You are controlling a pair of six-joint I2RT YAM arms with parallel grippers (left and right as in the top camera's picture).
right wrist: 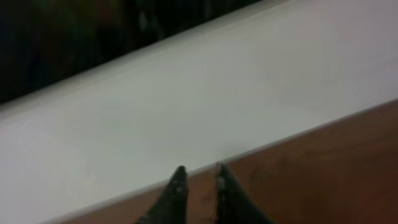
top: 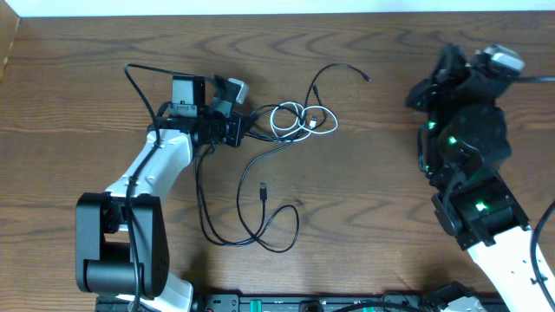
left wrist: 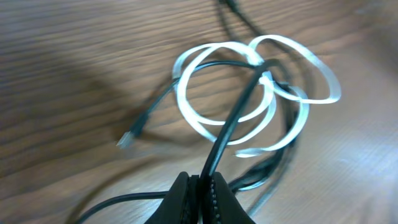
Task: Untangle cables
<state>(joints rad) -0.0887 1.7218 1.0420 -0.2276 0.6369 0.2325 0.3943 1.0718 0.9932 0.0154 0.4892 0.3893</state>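
While left jaws clamp a black cable (left wrist: 226, 134), right jaws sit barely parted, empty.

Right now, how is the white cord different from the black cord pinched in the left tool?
The white cord is flat like ribbon; the black cord is round. The white cord curls in small loops; the black cord runs almost straight across them. The left tool pinches the black cord; nothing holds the white cord. Both are thin and tangled together.
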